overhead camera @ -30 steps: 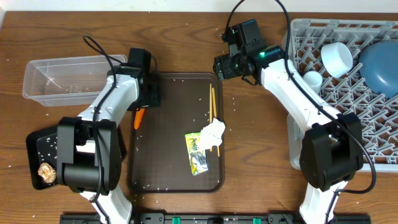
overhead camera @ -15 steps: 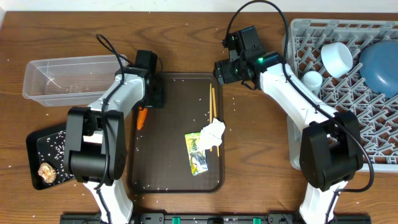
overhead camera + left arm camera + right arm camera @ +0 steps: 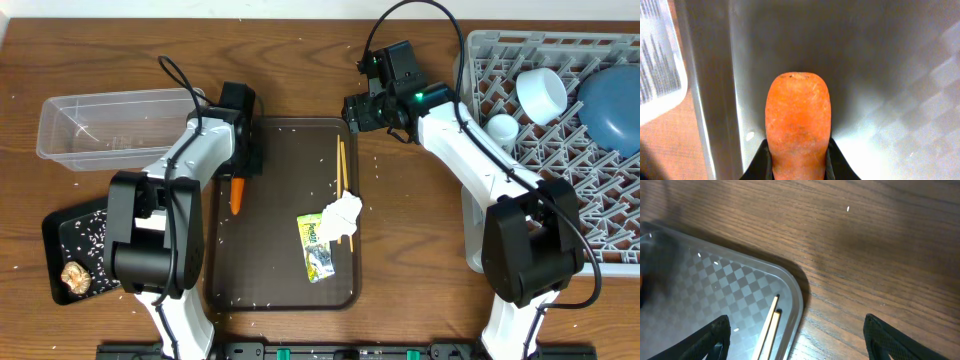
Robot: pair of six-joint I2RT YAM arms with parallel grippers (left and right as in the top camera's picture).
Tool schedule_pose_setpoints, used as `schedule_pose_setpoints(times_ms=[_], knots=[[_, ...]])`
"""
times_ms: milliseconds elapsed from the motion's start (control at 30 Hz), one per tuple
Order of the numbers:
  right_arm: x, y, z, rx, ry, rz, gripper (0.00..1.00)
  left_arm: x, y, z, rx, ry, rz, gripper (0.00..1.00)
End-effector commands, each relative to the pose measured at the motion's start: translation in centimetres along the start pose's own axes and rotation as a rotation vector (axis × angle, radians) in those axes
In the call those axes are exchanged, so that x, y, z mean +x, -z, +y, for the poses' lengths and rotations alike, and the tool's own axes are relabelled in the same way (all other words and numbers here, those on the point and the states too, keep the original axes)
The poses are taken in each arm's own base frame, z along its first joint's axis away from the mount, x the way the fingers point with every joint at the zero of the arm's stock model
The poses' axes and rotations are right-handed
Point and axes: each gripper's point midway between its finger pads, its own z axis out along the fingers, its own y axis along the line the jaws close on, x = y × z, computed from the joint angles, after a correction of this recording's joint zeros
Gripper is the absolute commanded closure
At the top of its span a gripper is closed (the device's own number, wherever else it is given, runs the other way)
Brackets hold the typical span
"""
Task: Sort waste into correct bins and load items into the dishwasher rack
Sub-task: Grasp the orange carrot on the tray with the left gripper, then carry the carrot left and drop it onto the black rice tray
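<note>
Gripping carrot (image 3: 797,120) in left pincer (image 3: 797,161), long axis along tray (image 3: 714,100) rim

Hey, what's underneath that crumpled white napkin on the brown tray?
The wooden chopsticks pass under the napkin, and the printed wrapper has its top corner beneath it. Anything else under the napkin is covered.

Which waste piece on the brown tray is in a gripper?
The orange carrot at the left edge of the tray: the left gripper is shut on it. The white napkin and printed wrapper lie free on the tray's right side.
</note>
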Motion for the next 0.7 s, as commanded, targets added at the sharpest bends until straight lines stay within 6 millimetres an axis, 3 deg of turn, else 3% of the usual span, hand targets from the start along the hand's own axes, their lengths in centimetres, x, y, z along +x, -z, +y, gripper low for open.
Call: schedule_pose_setpoints(times_ms=[0, 300, 433, 533, 667], knots=[[0.6, -0.6, 0.3, 0.004, -0.004, 0.017, 0.22, 1.9, 0.5, 0.4, -0.014, -0.012, 0.074, 0.94], [0.7, -0.6, 0.3, 0.004, -0.004, 0.019, 0.22, 4.2, 7.6, 2.4, -0.021, 0.13, 0.07, 0.94], [0.7, -0.6, 0.3, 0.004, -0.004, 0.019, 0.21, 4.6, 10.1, 5.6, -0.071, 0.234, 0.021, 0.94], [0.7, -0.6, 0.3, 0.004, -0.004, 0.02, 0.21, 5.2, 10.4, 8.9, -0.137, 0.359, 0.011, 0.94], [0.9, -0.6, 0.2, 0.005, -0.005, 0.028, 0.21, 7.3, 8.9, 12.6, -0.163, 0.532, 0.07, 0.94]])
